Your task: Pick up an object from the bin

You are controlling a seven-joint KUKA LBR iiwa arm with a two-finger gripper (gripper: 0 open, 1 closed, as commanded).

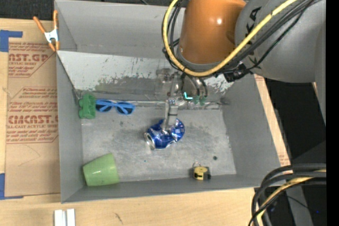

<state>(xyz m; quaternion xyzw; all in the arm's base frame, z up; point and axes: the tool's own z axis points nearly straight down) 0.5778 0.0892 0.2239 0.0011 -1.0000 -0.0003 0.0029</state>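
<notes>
While low, gripper [170,122] at blue can [163,136].

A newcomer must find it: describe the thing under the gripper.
In the grey bin, look mid-floor, right under the gripper. A crushed can lies there, blue and silver. The sunglasses are blue too, but flat and further left.

Grey bin [122,141] holds blue can [165,136], green cup [100,170], sunglasses [115,107].

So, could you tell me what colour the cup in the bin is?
The cup is light green, clearest in camera view.
</notes>
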